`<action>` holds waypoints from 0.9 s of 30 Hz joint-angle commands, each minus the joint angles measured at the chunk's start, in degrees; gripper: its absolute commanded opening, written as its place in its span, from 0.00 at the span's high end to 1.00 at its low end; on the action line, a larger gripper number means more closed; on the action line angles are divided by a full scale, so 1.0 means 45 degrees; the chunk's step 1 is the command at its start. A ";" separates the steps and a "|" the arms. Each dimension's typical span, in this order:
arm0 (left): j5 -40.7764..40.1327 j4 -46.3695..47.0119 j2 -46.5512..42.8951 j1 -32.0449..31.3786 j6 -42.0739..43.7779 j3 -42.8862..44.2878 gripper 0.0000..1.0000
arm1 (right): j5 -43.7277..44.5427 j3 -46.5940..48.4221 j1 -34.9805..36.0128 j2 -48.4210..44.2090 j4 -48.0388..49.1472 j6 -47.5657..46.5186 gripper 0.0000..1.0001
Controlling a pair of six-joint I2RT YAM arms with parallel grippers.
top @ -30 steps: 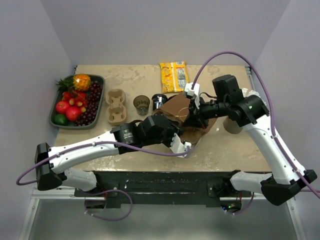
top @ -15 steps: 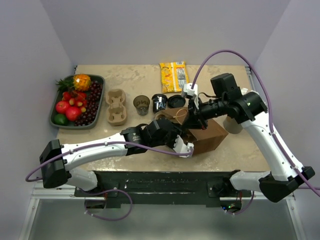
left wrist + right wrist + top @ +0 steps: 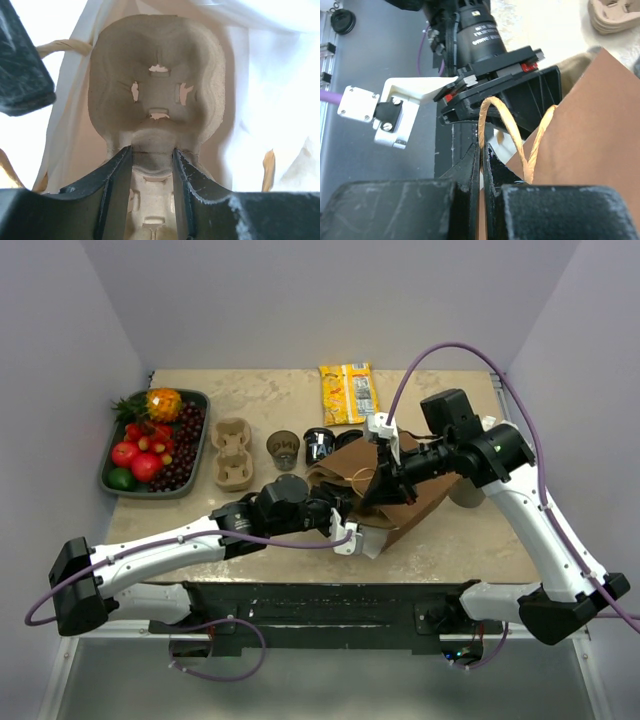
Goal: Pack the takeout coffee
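Observation:
A brown paper bag [image 3: 400, 490] lies tipped on the table, its mouth facing the near left. My right gripper [image 3: 378, 483] is shut on the bag's twine handle by the upper rim; the wrist view shows its fingers pinched on the twine [image 3: 481, 156]. My left gripper [image 3: 368, 528] is at the bag's mouth. In the left wrist view it is shut [image 3: 152, 155] on the middle ridge of a pulp cup carrier [image 3: 157, 95], which sits inside the white-lined bag [image 3: 255, 100]. Two coffee cups [image 3: 283, 448] [image 3: 318, 443] stand behind the bag.
A second pulp carrier [image 3: 232, 452] lies left of the cups. A fruit tray [image 3: 197, 398] is at the far left, a yellow packet [image 3: 347, 392] at the back. Another cup [image 3: 465, 492] stands partly hidden under the right arm.
The bag stayed tipped with its mouth held up by my right gripper. My left gripper turned a little in place, still at the bag's mouth.

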 commanded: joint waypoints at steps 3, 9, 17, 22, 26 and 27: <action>0.1592 0.2751 0.0296 0.0227 0.0177 -0.0736 1.00 | -0.0948 0.0534 0.0052 -0.0026 -0.1051 -0.0882 1.00; 0.2241 0.2422 0.0610 0.0286 0.0510 -0.0424 1.00 | -0.0852 0.0378 0.0052 0.0053 -0.1563 -0.1589 1.00; 0.1635 -0.0290 0.0143 0.0286 0.0627 0.0201 1.00 | 0.0807 0.0357 0.0052 -0.0026 0.0233 0.0791 0.66; 0.1538 -0.1193 -0.0347 0.0286 0.0725 0.0104 1.00 | 0.2816 0.1314 0.0052 0.0891 0.2166 0.3115 0.36; 0.1986 -0.1954 -0.0191 0.0247 0.0588 0.0298 1.00 | 0.3308 0.2076 0.0052 0.2236 0.2812 0.4327 0.30; 0.2045 -0.1956 -0.0171 0.0189 0.0511 0.0319 1.00 | 0.3290 0.2406 0.0052 0.2472 0.2929 0.4754 0.29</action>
